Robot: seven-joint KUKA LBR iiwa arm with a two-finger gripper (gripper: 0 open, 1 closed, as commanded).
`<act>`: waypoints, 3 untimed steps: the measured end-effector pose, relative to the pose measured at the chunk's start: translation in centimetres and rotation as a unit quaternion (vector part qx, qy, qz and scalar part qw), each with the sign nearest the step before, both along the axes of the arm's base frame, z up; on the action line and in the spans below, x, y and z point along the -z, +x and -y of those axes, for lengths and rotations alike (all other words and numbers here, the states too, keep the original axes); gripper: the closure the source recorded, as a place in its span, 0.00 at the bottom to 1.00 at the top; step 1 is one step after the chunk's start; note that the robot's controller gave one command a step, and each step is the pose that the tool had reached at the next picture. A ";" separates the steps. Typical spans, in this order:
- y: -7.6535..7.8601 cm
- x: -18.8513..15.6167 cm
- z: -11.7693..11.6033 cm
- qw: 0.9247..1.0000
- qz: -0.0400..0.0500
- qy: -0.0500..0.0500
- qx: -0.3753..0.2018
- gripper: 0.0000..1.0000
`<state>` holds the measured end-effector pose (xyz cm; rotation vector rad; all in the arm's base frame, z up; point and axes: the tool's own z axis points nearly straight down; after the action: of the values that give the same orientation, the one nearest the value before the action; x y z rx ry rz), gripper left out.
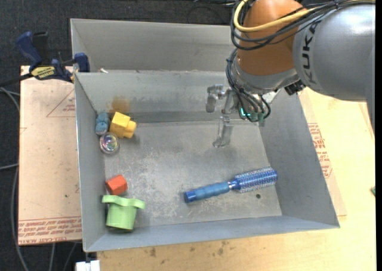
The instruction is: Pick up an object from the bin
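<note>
My gripper [218,129] hangs over the bare floor in the back middle of the bin, its two metal fingers apart with nothing between them. The nearest loose thing is a blue hairbrush [230,186], lying flat toward the front right, its bristle head pointing right and its handle pointing left. It lies in front of the fingertips and apart from them.
A yellow block [122,125], a small blue piece [102,123] and a clear shiny ball [109,143] cluster by the left wall. At the front left are a red block [117,184] and a green flanged cup [122,211] on its side.
</note>
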<state>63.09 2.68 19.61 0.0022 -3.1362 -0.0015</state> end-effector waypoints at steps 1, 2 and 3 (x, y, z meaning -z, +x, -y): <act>-8.2 12.7 6.0 0.990 0.002 0.001 -0.142 0.00; -9.4 9.5 5.8 0.987 0.004 0.000 -0.163 0.00; -9.5 9.6 9.2 0.987 0.004 0.000 -0.158 0.00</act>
<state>53.60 -6.47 9.98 0.4978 -3.1039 0.0009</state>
